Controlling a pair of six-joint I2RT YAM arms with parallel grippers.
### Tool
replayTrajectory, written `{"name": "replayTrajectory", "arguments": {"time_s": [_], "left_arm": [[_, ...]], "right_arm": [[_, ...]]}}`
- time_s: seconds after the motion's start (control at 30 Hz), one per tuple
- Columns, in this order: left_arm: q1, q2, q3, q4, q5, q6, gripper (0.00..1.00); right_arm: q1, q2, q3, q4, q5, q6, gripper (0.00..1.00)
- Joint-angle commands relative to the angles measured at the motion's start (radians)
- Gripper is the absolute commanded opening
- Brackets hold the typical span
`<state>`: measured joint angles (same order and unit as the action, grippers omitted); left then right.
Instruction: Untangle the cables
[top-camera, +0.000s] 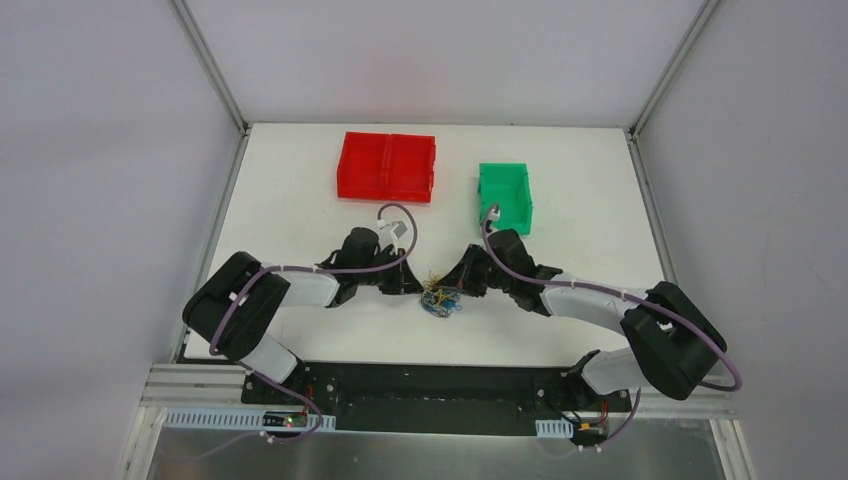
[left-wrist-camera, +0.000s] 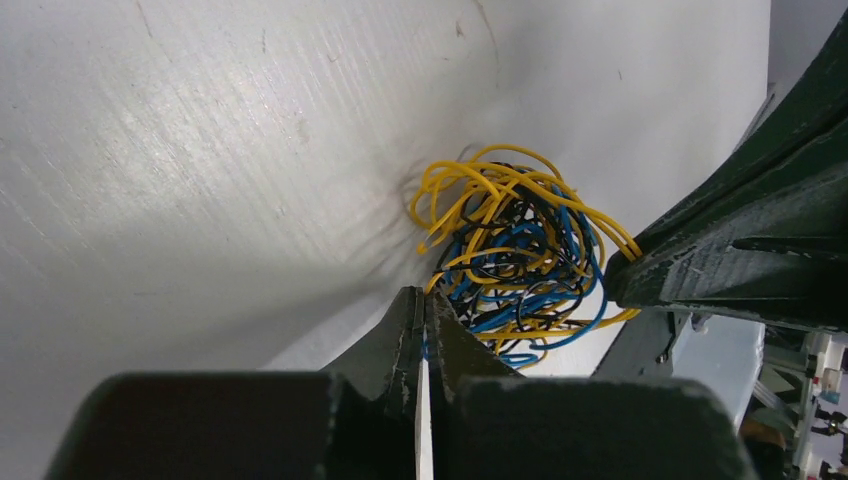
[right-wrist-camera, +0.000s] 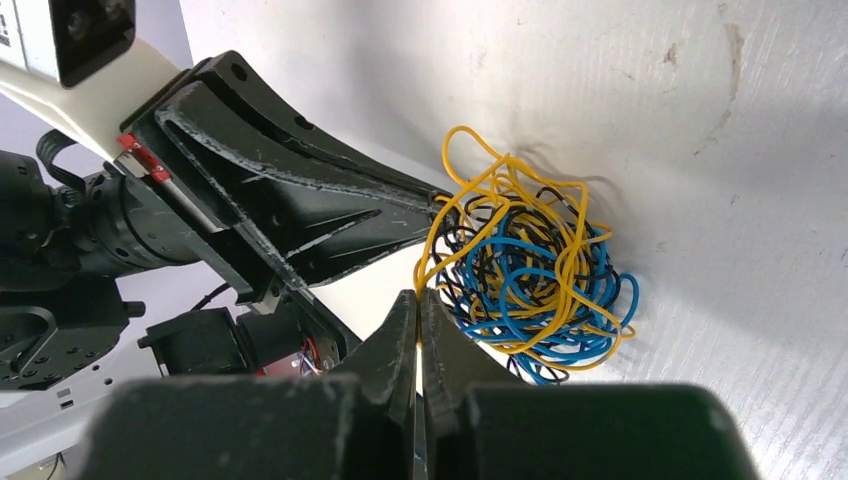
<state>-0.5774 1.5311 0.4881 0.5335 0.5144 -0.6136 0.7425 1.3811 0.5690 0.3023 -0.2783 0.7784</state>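
Yellow, blue and black cables on a white table
Red bin and green bin, both plain; left arm and right arm black with white links; their hoses purple

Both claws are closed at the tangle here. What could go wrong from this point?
1. The cables form one dense knot. If the left claw and right claw pull apart, loops may tighten rather than separate.
2. Each claw seems to pinch only a strand or two at the knot's edge, so a thin wire could slip out.
3. The claw tips sit close together, so they might collide.
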Motion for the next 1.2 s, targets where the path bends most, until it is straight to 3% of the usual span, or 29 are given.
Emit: {"name": "replayTrajectory", "arguments": {"time_s": [0.0,0.23,0.3,0.37,0.53,0.77,0.9,1.07,1.17], "left_arm": [[-0.01,0.003,0.012,0.076,0.029,0.018,0.0],[0.007,-0.224,-0.001,-0.272,-0.22,0.176,0.0],[0.015,-0.299,-0.011,-0.352,-0.305,0.188,0.0],[0.027,-0.367,-0.024,-0.428,-0.397,0.171,0.0],[0.059,-0.494,-0.075,-0.478,-0.464,0.099,0.0],[0.103,-0.608,-0.013,-0.665,-0.58,0.056,0.0],[0.199,-0.656,0.03,-0.779,-0.616,0.003,0.0],[0.357,-0.698,0.033,-0.859,-0.608,-0.085,0.0],[0.416,-0.721,0.038,-0.921,-0.696,-0.156,0.0]], "right_arm": [[0.006,-0.002,0.048,-0.005,0.025,0.023,0.0],[-0.001,-0.103,0.068,-0.348,0.329,-0.027,0.0],[-0.009,-0.142,0.068,-0.425,0.389,-0.044,0.07],[-0.019,-0.18,0.063,-0.486,0.431,-0.063,0.08],[-0.062,-0.301,0.065,-0.662,0.527,-0.1,0.0],[-0.101,-0.487,0.059,-0.832,0.692,-0.122,0.0],[-0.149,-0.55,0.078,-0.968,0.842,-0.057,0.0],[-0.278,-0.592,0.09,-1.051,0.889,0.011,0.0],[-0.347,-0.58,0.104,-1.109,0.933,0.051,0.0]]}}
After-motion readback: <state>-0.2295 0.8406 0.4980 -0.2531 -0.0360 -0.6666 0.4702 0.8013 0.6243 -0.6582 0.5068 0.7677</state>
